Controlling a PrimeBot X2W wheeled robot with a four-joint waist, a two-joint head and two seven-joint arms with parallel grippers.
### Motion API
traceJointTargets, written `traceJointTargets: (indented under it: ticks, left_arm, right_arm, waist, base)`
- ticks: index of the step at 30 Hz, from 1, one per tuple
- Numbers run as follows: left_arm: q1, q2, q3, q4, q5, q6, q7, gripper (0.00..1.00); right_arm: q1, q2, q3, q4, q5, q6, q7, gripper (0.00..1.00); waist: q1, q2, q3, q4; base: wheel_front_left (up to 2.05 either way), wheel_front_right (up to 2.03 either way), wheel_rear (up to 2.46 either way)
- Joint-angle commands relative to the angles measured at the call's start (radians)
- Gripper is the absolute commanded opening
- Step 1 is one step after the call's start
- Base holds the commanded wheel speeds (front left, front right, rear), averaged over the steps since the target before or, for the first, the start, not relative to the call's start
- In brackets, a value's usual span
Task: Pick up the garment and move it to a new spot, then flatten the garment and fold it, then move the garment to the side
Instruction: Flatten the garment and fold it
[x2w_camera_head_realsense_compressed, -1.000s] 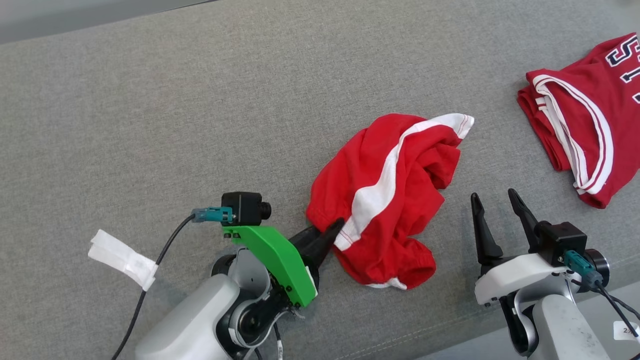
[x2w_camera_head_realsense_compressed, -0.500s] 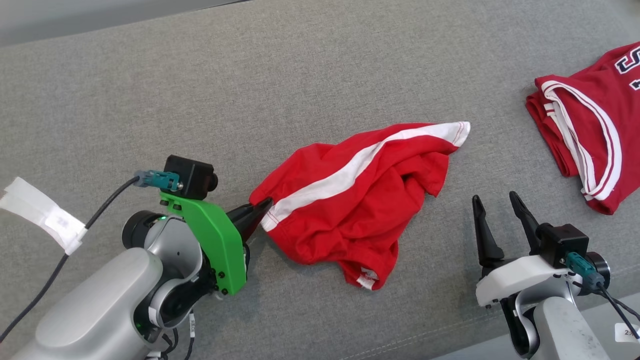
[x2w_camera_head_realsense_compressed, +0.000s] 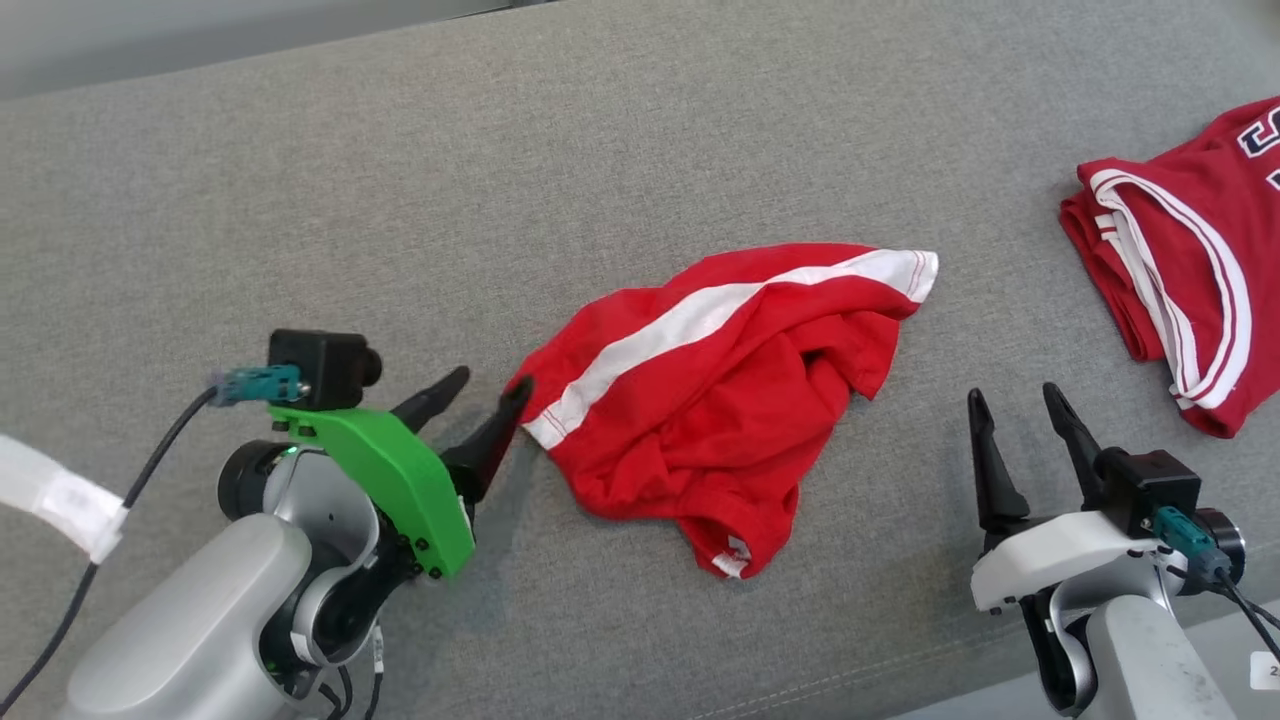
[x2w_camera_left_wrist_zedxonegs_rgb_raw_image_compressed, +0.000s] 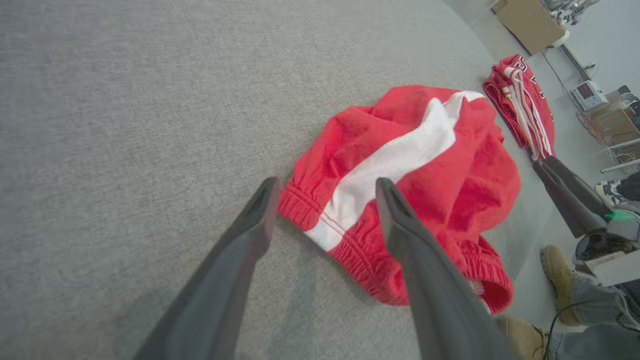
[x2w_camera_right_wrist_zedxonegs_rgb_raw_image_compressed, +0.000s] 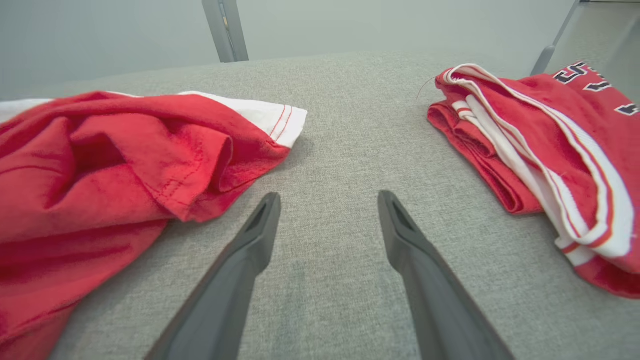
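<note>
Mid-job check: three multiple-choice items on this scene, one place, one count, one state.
1. Where does the folded jersey lie from the crumpled shorts?
A. robot's right
B. robot's left
C. beneath them
2. How many red garments lie on the grey cushion?
A. one
B. two
C. four
3. The left gripper is:
A. shut on the shorts
B. open beside them
C. shut on a cable
1 A, it lies at the head view's right edge; 2 B, shorts and jersey; 3 B, its fingers stand spread, gripping nothing.
</note>
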Motion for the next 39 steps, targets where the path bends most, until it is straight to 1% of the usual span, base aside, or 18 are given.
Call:
traceJointTargets:
  ticks: [1,3,5,9,12,14,16,19,22,23,25,26,29,33,36,39]
  left_arm:
    - [0.019,0.006,0.019,0.002,0.013,0.019,-0.037,1.00]
    - [0.045,0.014,0.040,0.000,0.034,0.038,-0.104,1.00]
    - [0.081,0.007,0.076,-0.002,0.028,0.050,-0.181,1.00]
    - [0.182,0.030,0.149,0.037,0.034,0.082,-0.339,1.00]
    - [0.262,0.049,0.191,0.063,0.055,0.081,-0.428,1.00]
    - [0.317,0.055,0.217,0.072,0.079,0.074,-0.450,1.00]
    - [0.366,0.057,0.244,0.082,0.131,0.078,-0.460,1.00]
    - [0.438,0.024,0.326,0.067,0.236,0.073,-0.461,1.00]
    - [0.502,-0.009,0.392,0.059,0.369,0.058,-0.461,1.00]
    - [0.523,-0.028,0.408,0.056,0.404,0.045,-0.462,1.00]
    - [0.568,-0.070,0.430,0.048,0.452,0.001,-0.462,1.00]
    - [0.568,-0.070,0.430,0.048,0.452,0.001,-0.462,1.00]
    - [0.624,-0.113,0.485,0.046,0.513,-0.063,-0.462,1.00]
    - [0.691,-0.169,0.573,0.056,0.576,-0.127,-0.462,1.00]
    - [0.723,-0.198,0.623,0.074,0.614,-0.171,-0.462,1.00]
    - [0.737,-0.222,0.680,0.089,0.640,-0.202,-0.462,1.00]
  right_arm:
    - [0.014,-0.007,-0.012,-0.009,-0.011,0.000,-0.003,1.00]
    - [0.018,-0.015,-0.033,-0.020,-0.018,0.000,-0.003,1.00]
    - [0.025,-0.022,-0.053,-0.034,-0.025,0.000,-0.003,1.00]
    - [0.044,-0.034,-0.077,-0.056,-0.032,0.000,-0.003,1.00]
    - [0.056,-0.041,-0.087,-0.076,-0.036,0.000,-0.003,1.00]
    - [0.067,-0.046,-0.084,-0.084,-0.038,0.000,-0.003,1.00]
    - [0.077,-0.053,-0.085,-0.089,-0.040,0.000,-0.003,1.00]
    - [0.091,-0.056,-0.081,-0.095,-0.043,0.000,-0.003,1.00]
    - [0.102,-0.065,-0.071,-0.094,-0.044,0.000,-0.003,1.00]
    - [0.104,-0.066,-0.065,-0.094,-0.043,0.000,-0.003,1.00]
    - [0.110,-0.064,-0.062,-0.096,-0.047,0.000,-0.003,1.00]
    - [0.110,-0.064,-0.062,-0.096,-0.047,0.000,-0.003,1.00]
    - [0.132,-0.056,-0.054,-0.097,-0.044,0.000,-0.003,1.00]
    - [0.156,-0.052,-0.040,-0.103,-0.044,0.000,-0.003,1.00]
    - [0.177,-0.051,-0.044,-0.104,-0.046,0.000,-0.003,1.00]
    - [0.187,-0.050,-0.055,-0.111,-0.048,0.000,-0.003,1.00]
  waist:
    - [0.0000,0.0000,-0.012,0.015]
    - [0.0000,0.0000,-0.026,0.031]
    - [0.0000,0.0000,-0.041,0.053]
    - [0.0000,0.0000,-0.084,0.098]
    - [0.0000,0.0000,-0.113,0.133]
    - [0.0000,0.0000,-0.130,0.155]
    - [0.0000,0.0000,-0.150,0.178]
    - [0.0000,0.0000,-0.170,0.210]
    - [0.0000,0.0000,-0.188,0.232]
    - [0.0000,0.0000,-0.196,0.236]
    - [0.0000,0.0000,-0.213,0.241]
    - [0.0000,0.0000,-0.213,0.241]
    - [0.0000,0.0000,-0.240,0.241]
    - [0.0000,0.0000,-0.267,0.229]
    - [0.0000,0.0000,-0.282,0.218]
    - [0.0000,0.0000,-0.288,0.211]
  base:
    - [0.00,0.00,0.00]
    - [0.00,0.00,0.00]
    - [0.00,0.00,0.00]
    - [0.00,0.00,0.00]
    - [0.00,0.00,0.00]
    - [0.00,0.00,0.00]
    - [0.00,0.00,0.00]
    - [0.00,0.00,0.00]
    - [0.00,0.00,0.00]
    - [0.00,0.00,0.00]
    - [0.00,0.00,0.00]
    - [0.00,0.00,0.00]
    - [0.00,0.00,0.00]
    - [0.00,0.00,0.00]
    - [0.00,0.00,0.00]
    - [0.00,0.00,0.00]
